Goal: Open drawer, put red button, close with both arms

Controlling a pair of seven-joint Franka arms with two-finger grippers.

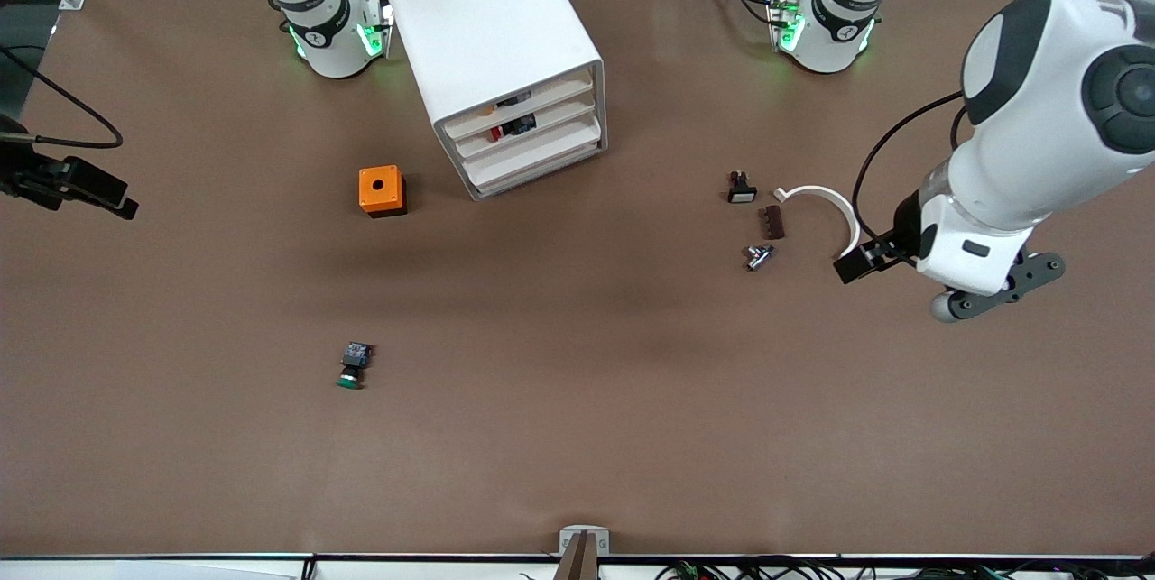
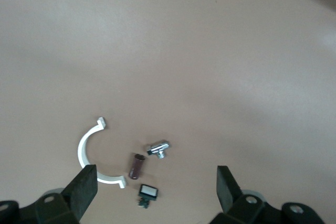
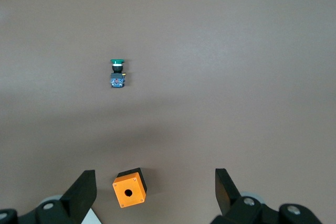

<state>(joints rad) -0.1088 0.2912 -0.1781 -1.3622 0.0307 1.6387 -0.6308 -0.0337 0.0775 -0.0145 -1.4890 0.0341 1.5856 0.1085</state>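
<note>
Red button (image 1: 496, 134): one, inside drawer (image 1: 528, 126); three drawers.

My left gripper (image 2: 152, 192) hangs with its fingers spread wide over bare table at my left arm's end. Beneath and just ahead of it lies a cluster: a white half-ring (image 2: 90, 153), a brown block (image 2: 137, 166), a chrome fitting (image 2: 158, 149) and a small black switch (image 2: 148, 194). My right gripper (image 3: 152, 192) is also spread wide; an orange box (image 3: 129, 188) sits under it, a green button (image 3: 117, 73) lies well apart, and broad open tabletop (image 1: 577, 400) lies between.
</note>
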